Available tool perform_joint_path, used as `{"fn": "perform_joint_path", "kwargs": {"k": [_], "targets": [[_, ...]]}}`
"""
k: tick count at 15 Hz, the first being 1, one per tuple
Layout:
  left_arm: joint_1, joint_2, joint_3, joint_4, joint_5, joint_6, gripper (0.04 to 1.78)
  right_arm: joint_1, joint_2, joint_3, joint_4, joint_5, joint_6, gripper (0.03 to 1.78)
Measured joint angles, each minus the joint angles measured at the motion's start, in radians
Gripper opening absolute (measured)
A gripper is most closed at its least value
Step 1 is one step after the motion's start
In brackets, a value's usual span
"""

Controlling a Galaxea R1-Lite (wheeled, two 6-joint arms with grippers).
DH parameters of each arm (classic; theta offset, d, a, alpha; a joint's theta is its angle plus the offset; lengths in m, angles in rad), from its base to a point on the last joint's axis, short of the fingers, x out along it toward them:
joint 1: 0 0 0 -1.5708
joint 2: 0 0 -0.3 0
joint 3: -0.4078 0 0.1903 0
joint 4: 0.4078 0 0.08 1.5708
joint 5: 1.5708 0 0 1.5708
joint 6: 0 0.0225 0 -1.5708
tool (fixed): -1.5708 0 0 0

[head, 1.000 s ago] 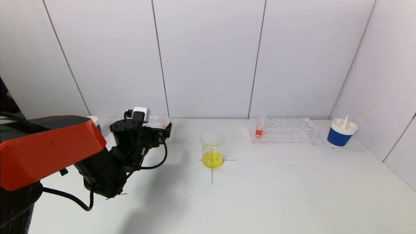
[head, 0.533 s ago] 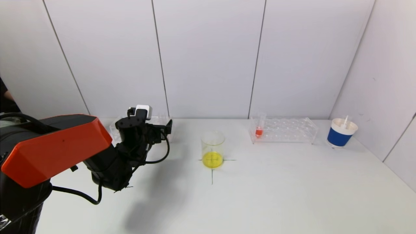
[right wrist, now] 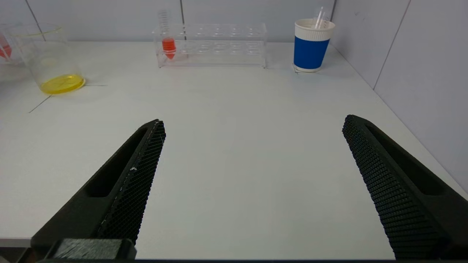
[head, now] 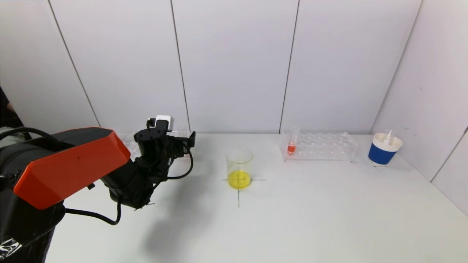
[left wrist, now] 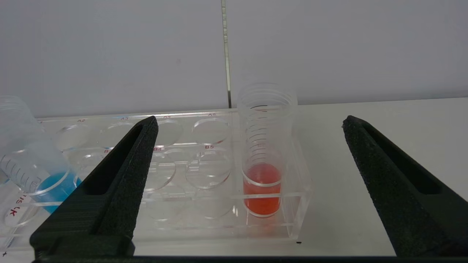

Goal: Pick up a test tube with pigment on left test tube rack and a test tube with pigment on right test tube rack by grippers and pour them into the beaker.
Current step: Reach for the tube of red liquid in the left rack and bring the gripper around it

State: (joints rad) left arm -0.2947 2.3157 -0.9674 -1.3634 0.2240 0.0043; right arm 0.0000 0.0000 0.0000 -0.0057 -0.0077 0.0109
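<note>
Table point(head: 310, 219): layout unchanged since a second ago. Left arm point(head: 73, 164) advanced forward toward left test tube rack point(left wrist: 204, 171). Left gripper point(left wrist: 248, 182) closer to rack now, jaws wide, empty, framing upright red-pigment tube point(left wrist: 264, 153) in rack's end slot. Beaker point(head: 239, 168) with yellow liquid mid-table, unmoved. Right rack point(head: 320, 147) holds red tube point(head: 292, 142), untouched. Right gripper point(right wrist: 252, 182) wide apart, empty, above near table.
</note>
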Motion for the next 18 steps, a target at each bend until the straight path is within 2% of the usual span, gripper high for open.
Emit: {"fn": "perform_joint_path", "kwargs": {"k": [18], "targets": [[-0.006,0.043,-0.062,0.001,-0.008,0.010,1.76,0.000,0.000,0.000,0.000,0.000,0.000,1.76]]}}
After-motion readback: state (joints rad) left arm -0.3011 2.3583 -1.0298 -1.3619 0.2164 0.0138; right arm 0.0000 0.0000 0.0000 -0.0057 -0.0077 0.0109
